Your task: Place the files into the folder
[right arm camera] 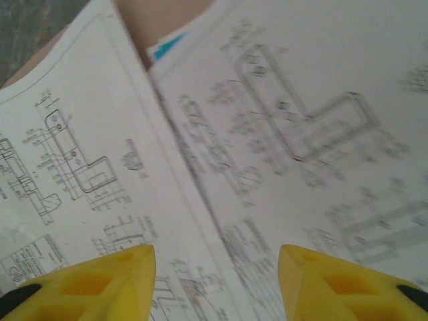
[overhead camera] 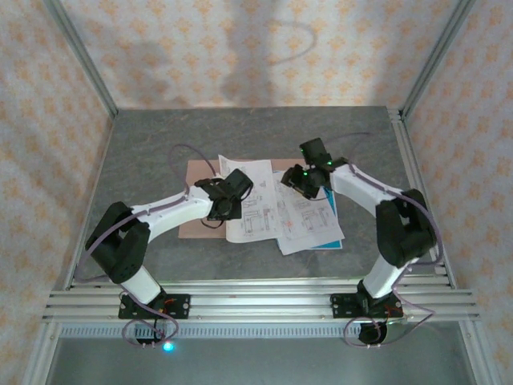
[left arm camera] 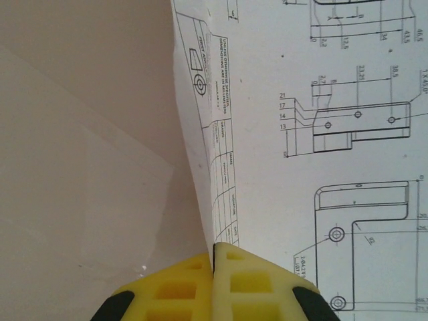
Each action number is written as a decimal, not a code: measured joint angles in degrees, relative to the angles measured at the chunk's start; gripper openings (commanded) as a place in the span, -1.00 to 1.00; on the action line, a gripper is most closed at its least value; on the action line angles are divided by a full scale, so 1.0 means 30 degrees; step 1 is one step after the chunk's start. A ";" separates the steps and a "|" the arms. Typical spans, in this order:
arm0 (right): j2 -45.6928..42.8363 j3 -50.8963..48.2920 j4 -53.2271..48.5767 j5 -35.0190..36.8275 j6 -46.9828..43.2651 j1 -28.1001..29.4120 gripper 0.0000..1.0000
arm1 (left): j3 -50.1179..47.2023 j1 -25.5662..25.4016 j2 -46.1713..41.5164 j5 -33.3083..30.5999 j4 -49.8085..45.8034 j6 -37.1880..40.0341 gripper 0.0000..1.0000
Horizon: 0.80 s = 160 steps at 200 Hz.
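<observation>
My left claw [left arm camera: 214,257] is clamped shut, and the curled edge of one of the papers [left arm camera: 301,167] runs straight into the seam between its yellow pads. I read that as a pinch on that single sheet. I hold it by the margin because there the paper lifts off the folder [left arm camera: 80,134], whose pale pinkish card lies bare just to the left of that edge.

My right claw [right arm camera: 217,267] hangs over the other papers with its pads well apart and nothing between them, so it is open. Beneath it two printed drawings overlap at an angle, and a corner of the blue sheet [right arm camera: 166,48] peeks out from under them near the top.

From above, the papers lie fanned across the middle of the desk [overhead camera: 144,160]. The leftmost ones rest on the folder and the rest spill off its right side toward my right arm. The folder shows as a brown strip at the lower left of the pile and again along its far edge. It is opened flat and mostly covered.

The pile is on the folder, not in it. My guess is that the sheets need squaring up before they will sit inside. A thin sheet held by one margin may crease or slip free.
</observation>
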 measured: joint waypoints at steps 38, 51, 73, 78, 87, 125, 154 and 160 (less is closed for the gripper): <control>0.2885 0.2375 0.0153 -0.0197 -0.0291 0.0809 0.00 | 0.0124 0.0036 0.0692 -0.0495 -0.0576 0.0619 -1.00; 0.3621 0.2987 0.0168 -0.0226 -0.0364 0.0867 0.00 | 0.0277 0.0036 0.0925 -0.0641 -0.0743 0.0736 -1.00; 0.4452 0.3687 0.0153 -0.0291 -0.0561 0.0867 0.02 | 0.0466 0.0036 0.1100 -0.0758 -0.0896 0.1020 -1.00; 0.4634 0.3840 0.0153 -0.0342 -0.0627 0.0867 0.02 | 0.0532 0.0044 0.1122 -0.0772 -0.0947 0.1078 -1.00; 0.4932 0.4160 0.0160 -0.0423 -0.0692 0.0867 0.02 | 0.0678 0.0102 0.1195 -0.0780 -0.0984 0.1195 -1.00; 0.5945 0.5166 0.0160 -0.0801 -0.0860 0.0969 0.03 | 0.1035 0.0160 0.1596 -0.0998 -0.1013 0.1406 -1.00; 0.6630 0.5464 0.0160 -0.0940 -0.0976 0.1129 0.03 | 0.1137 0.0160 0.1814 -0.1049 -0.1049 0.1625 -1.00; 0.6747 0.5464 0.0153 -0.0991 -0.0976 0.1137 0.03 | 0.1158 0.0160 0.1821 -0.1049 -0.1049 0.1647 -1.00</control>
